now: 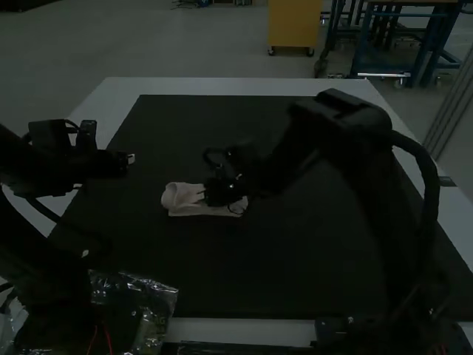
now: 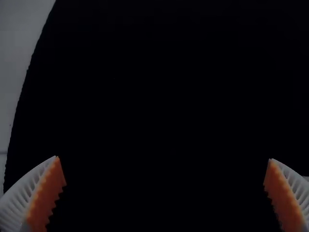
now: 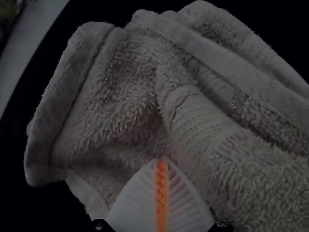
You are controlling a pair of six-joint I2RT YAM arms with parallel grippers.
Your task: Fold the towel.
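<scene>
Two ribbed fingers of the right gripper [image 3: 163, 158] meet at the terry towel [image 3: 217, 145], presumably to tuck a fold; whether they nip cloth, I cannot tell. The left gripper [image 2: 163, 158] hangs spread near the mat's [image 1: 222, 281] left edge, likely giving room. Mid-mat, the towel lies narrow, pale, rumpled, hems showing.

This looks like a workshop or robotics lab: two robot arms stand at a white surface [image 1: 236, 86] with a black mat [image 1: 222, 133], and beyond are a bare grey floor [image 1: 185, 44], a yellow cabinet [image 1: 295, 26] on casters and a blue metal frame [image 1: 432, 52].
</scene>
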